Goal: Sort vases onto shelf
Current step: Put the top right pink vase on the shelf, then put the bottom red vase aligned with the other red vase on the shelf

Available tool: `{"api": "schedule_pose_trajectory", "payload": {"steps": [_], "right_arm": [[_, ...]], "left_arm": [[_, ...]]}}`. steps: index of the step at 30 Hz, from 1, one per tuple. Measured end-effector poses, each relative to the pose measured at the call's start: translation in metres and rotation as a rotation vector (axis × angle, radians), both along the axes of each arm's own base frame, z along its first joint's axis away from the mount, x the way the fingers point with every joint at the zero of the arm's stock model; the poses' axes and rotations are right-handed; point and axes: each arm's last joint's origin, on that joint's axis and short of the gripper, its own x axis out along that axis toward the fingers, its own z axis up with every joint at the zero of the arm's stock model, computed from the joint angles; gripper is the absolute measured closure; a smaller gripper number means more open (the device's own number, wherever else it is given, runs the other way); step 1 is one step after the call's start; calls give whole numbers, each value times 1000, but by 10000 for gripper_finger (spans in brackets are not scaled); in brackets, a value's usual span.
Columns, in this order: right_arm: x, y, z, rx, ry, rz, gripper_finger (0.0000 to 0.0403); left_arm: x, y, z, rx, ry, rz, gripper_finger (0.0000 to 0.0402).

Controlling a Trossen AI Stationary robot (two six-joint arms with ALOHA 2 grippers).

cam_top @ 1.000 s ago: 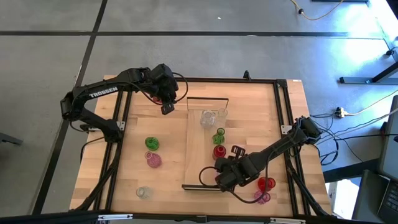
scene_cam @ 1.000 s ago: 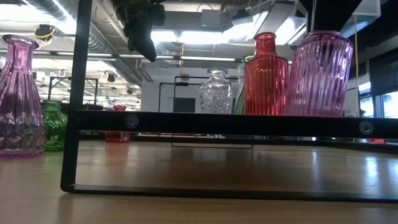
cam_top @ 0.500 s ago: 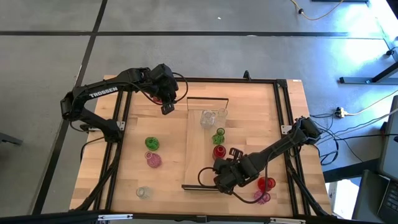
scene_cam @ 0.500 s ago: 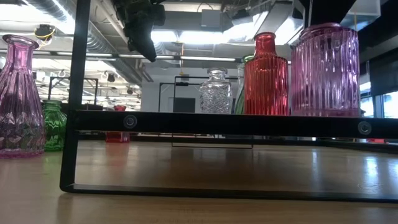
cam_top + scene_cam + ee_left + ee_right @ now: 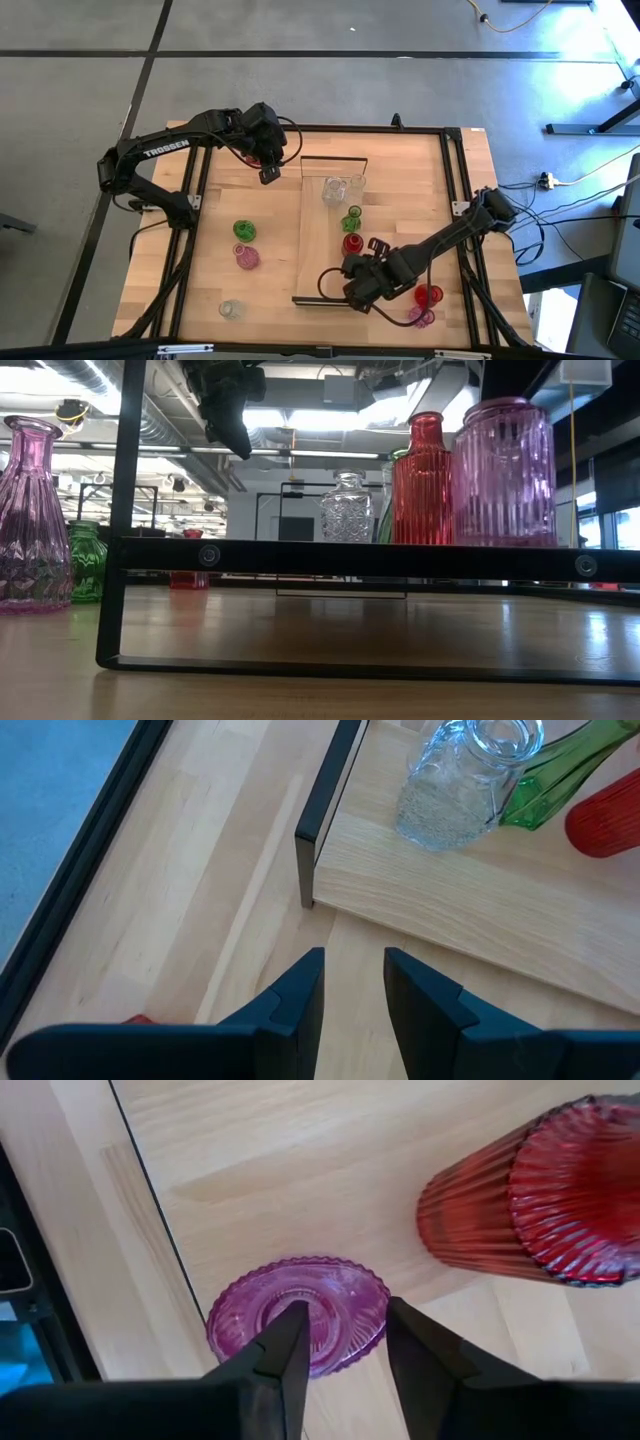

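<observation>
The right gripper (image 5: 340, 1345) is being held closed around a pink ribbed vase (image 5: 503, 472), which is being kept upright on the shelf (image 5: 318, 240) near its front end, just beside a red ribbed vase (image 5: 428, 480). A clear vase (image 5: 346, 508) and a green vase (image 5: 352, 217) are being kept further back on the shelf. The left gripper (image 5: 352, 982) is being held empty, fingers slightly parted, above the table (image 5: 420, 190) near the shelf's far end.

Ribbed pink vase (image 5: 503, 472) upright on shelf (image 5: 350, 559) beside red vase (image 5: 428, 480)
</observation>
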Motion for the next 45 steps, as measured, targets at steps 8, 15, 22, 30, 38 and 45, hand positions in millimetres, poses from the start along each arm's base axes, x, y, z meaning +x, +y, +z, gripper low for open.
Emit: {"api": "schedule_pose_trajectory", "payload": {"steps": [8, 15, 22, 30, 38, 45], "right_arm": [[-2, -1, 5, 17, -7, -1, 285], [-4, -1, 8, 44, 6, 6, 285], [-21, -12, 32, 22, -3, -3, 285], [-50, -30, 49, -2, 131, -156, 285], [-66, -34, 38, 36, 365, -263, 285], [-87, -30, 22, 60, 499, -440, 285]], "left_arm": [[0, 0, 0, 0, 0, 0, 301], [0, 0, 0, 0, 0, 0, 301], [0, 0, 0, -2, 3, 0, 301], [0, 0, 0, -2, 4, -1, 301], [1, -6, 1, -164, -67, -103, 301], [0, -9, -1, -185, -33, -76, 301]]}}
